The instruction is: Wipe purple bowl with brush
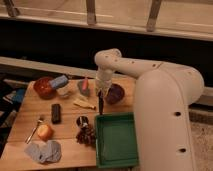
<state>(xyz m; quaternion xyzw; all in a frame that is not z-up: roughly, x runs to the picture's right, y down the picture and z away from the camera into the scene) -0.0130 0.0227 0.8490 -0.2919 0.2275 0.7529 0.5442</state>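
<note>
The purple bowl sits on the wooden table, just above the green tray. My gripper hangs at the bowl's left rim, pointing down. It is shut on the brush, a slim dark stick that hangs straight down from it. The brush tip ends near the tray's top-left corner, left of the bowl and outside it. The arm hides part of the bowl's left edge.
A green tray lies at the front right. A grey dish with a red item, a red-orange bowl, a blue sponge, a black block, a yellow item, grapes, an orange fruit, a spoon and a grey cloth lie on the table.
</note>
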